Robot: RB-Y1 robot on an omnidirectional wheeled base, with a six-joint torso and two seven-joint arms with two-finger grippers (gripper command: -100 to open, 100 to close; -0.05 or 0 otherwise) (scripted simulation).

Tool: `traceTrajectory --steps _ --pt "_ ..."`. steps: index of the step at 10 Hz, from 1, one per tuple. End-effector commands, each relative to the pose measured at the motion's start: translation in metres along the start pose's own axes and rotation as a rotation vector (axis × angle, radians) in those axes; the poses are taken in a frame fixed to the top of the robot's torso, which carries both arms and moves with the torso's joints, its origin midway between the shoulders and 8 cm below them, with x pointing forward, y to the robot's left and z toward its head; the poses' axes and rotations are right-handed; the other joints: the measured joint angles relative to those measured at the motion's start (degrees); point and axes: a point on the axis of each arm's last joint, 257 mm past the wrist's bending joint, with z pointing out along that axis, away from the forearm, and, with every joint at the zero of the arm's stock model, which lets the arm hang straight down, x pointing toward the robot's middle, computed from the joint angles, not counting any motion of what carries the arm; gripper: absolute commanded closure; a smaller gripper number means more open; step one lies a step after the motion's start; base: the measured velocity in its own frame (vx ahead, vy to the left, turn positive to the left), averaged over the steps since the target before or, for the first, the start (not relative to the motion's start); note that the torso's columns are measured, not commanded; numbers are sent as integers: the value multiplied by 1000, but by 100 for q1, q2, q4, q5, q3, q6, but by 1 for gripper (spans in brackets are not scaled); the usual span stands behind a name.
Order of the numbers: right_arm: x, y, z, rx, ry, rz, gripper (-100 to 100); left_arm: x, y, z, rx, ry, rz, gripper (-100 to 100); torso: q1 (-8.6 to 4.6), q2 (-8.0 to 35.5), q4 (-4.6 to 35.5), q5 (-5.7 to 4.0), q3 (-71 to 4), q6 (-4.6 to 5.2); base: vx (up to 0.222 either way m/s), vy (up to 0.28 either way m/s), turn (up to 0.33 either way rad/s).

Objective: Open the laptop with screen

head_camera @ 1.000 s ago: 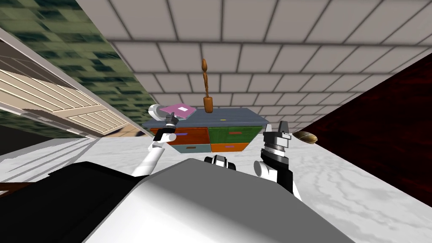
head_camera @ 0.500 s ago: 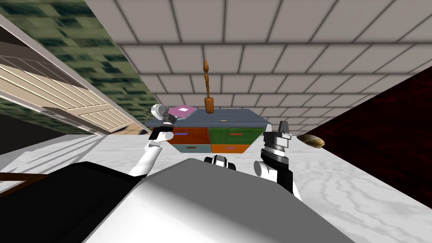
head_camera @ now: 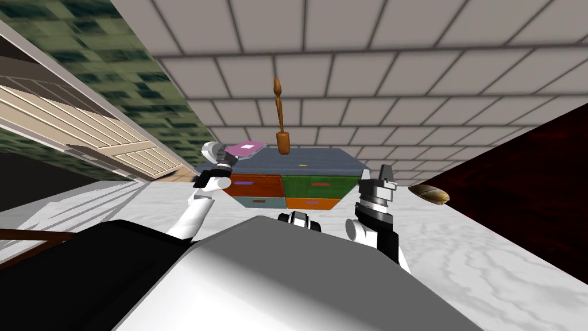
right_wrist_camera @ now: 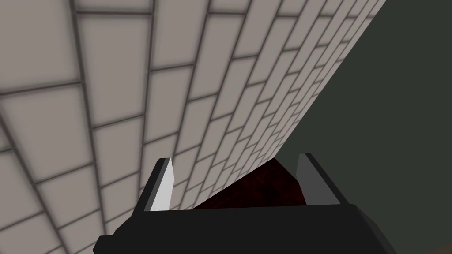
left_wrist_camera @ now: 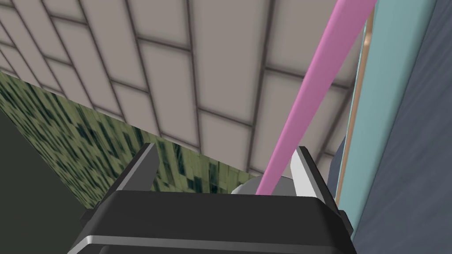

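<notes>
A pink laptop with a white patch lies at the left end of a blue-grey cabinet top. My left gripper is at the laptop's near left corner. In the left wrist view its fingers stand open, and the laptop's thin pink edge runs between them, close to one finger. The laptop's teal base and the cabinet's grey-blue top lie just beyond that edge. My right gripper is raised to the right of the cabinet. It is open with nothing between its fingers.
The low cabinet has brown, green, orange and grey-blue drawer fronts. A tall brown wooden figure stands on its top. A pale rounded thing sits by the laptop's corner. A dark red wall with a brown oval thing runs on the right, and a louvred door is at the left.
My left gripper has opened wide, and the hand has drawn slightly left of where it was. My view has shifted a little. The right arm holds still.
</notes>
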Motion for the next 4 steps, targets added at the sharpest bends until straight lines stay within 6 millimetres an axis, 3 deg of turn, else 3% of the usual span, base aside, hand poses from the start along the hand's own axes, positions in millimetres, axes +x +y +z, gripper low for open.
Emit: traceTrajectory --steps 1,4 --pt "0 0 0 0 0 0 0 0 1 0 -4 0 -1 0 -5 -3 1 -3 -2 -1 0 0 0" --pt "0 0 0 0 0 0 0 -1 5 -1 -11 -2 -1 0 -17 -14 -4 -7 -11 1 0 0 0"
